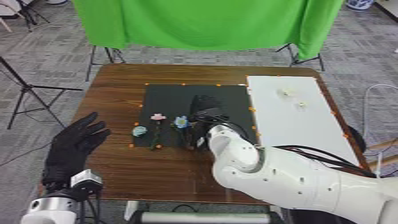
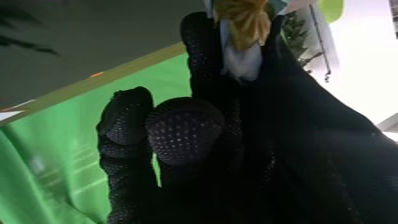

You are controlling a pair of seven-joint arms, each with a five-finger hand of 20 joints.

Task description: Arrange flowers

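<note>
Flower (partly orange) [image 2: 242,25], pinched in right robot hand [image 1: 206,106], over dark mat [image 1: 169,96]; left robot hand [image 1: 71,142] only slightly spread

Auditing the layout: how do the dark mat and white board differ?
The white board reaches nearer the robot than the dark mat. The dark mat bears a pink flower and a blue flower; the white board, small pale pieces. Both lie flat, orange dots along edges.
</note>
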